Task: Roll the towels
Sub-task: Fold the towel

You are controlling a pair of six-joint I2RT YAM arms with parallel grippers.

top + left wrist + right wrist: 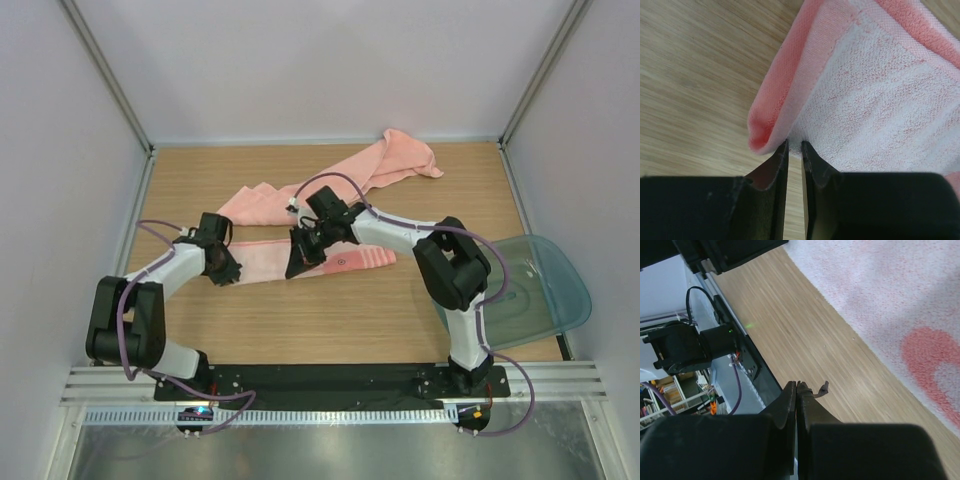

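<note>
The smaller striped towel (350,260) lies flat across the middle of the table. Its whitish end fills the left wrist view (875,100), with one edge folded up. My left gripper (222,268) is at that left end, jaws nearly together, and is not yet closed on the towel's edge at the fingertips (795,145). My right gripper (300,264) is over the towel's middle near edge, shut and empty (797,383), above bare wood beside the towel (880,295). The long plain towel (380,170) lies crumpled behind, running to the back right.
A translucent teal-grey tray (545,290) lies at the right edge, partly off the table (330,320). White walls enclose the left, back and right. The black arm-base rail (330,380) runs along the near edge.
</note>
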